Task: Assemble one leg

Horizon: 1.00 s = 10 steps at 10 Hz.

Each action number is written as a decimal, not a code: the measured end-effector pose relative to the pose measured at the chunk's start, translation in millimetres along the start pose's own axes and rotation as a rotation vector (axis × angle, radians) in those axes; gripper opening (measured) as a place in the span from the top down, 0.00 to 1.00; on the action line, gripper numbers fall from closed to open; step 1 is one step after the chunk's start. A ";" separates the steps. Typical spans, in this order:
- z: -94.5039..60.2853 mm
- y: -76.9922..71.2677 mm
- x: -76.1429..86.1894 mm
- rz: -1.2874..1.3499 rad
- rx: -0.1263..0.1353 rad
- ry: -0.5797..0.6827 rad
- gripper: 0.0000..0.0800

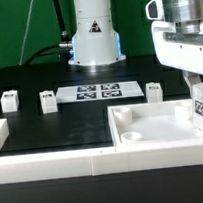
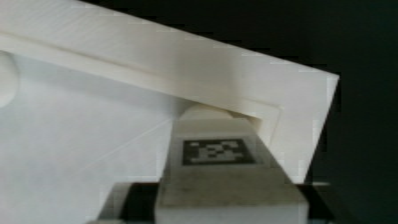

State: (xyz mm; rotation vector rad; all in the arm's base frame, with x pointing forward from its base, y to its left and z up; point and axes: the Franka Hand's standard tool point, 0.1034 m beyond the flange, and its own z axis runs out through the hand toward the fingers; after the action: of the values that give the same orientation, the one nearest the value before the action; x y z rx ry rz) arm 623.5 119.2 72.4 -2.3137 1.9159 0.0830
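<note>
Leg (image 1: 201, 105) stood clenched in my claw (image 1: 199, 92), tag facing out, in the white tray's (image 1: 144, 146) corner at the exterior view's right. The black counter (image 1: 52, 129) carried the marker board (image 1: 96, 91) and three spare legs (image 1: 8, 99). My arm pointed straight down.

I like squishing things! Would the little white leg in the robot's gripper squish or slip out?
Probably no squishing: the leg looks like hard, blocky plastic. Its flat sides sit inside the gripper, so slipping seems unlikely. It's small, so likely light.
</note>
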 end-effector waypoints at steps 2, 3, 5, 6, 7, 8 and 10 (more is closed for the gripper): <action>0.0 0.0 0.2 -0.082 0.000 0.000 0.55; -0.4 -0.9 1.7 -0.121 0.006 0.000 0.30; -0.9 -2.6 -0.4 -0.299 0.008 0.001 0.19; -0.7 -4.2 -1.7 -0.427 0.007 0.003 0.19; -0.8 -5.6 -1.1 -0.501 0.009 0.004 0.19; -0.5 -6.7 0.4 -0.666 0.009 0.006 0.19; -1.2 -7.3 -3.0 -0.888 -0.013 0.015 0.19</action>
State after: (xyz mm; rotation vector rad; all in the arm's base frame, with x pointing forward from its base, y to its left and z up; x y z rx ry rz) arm 630.1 123.2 74.5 -2.9217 0.7388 -0.0186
